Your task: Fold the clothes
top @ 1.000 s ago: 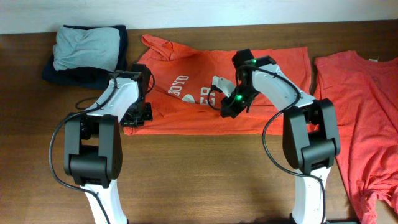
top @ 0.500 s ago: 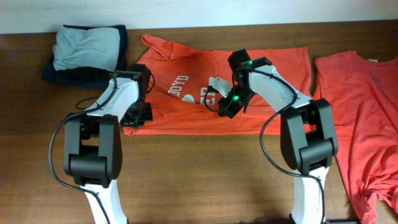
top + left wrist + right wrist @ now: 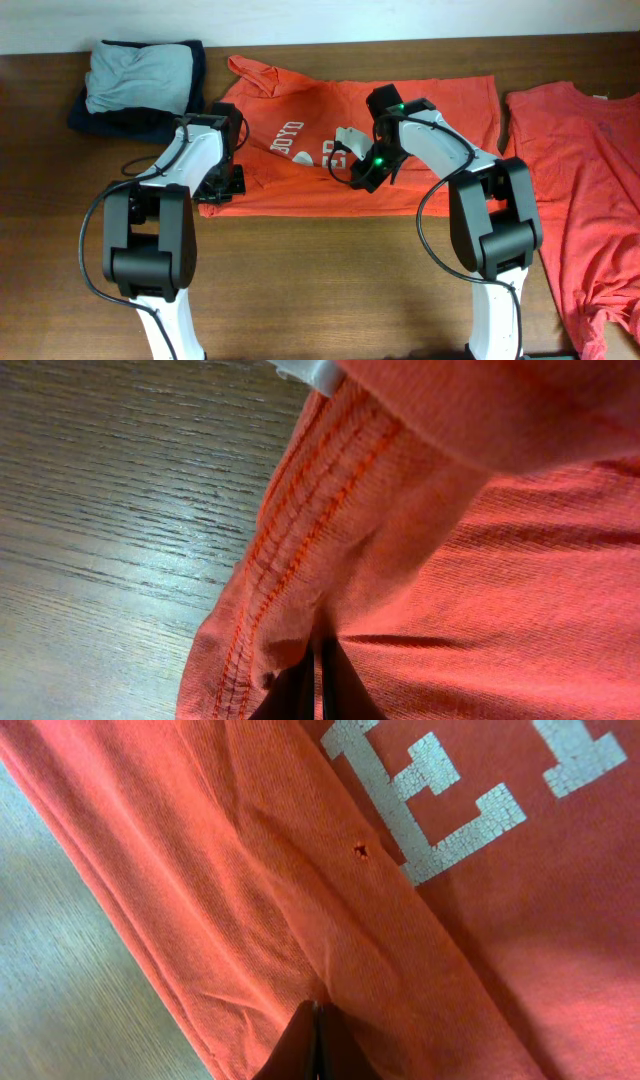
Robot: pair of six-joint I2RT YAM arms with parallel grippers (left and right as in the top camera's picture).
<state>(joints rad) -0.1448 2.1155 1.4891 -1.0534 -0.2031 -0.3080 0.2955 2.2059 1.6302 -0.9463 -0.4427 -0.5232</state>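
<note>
An orange-red T-shirt lies spread across the middle of the table, white lettering facing up and partly folded over. My left gripper sits at the shirt's lower left corner. In the left wrist view its fingers are shut on the cloth beside the stitched hem. My right gripper is over the shirt's middle, shut on a raised fold. In the right wrist view its tips pinch cloth below the white letters. A second orange-red T-shirt lies flat at the far right.
A folded pile of grey and navy clothes sits at the back left. Bare brown wood runs along the front, between the two arm bases. The back edge of the table meets a white wall.
My right gripper has lowered its pinched fold a little. The left gripper has stayed where it was.
</note>
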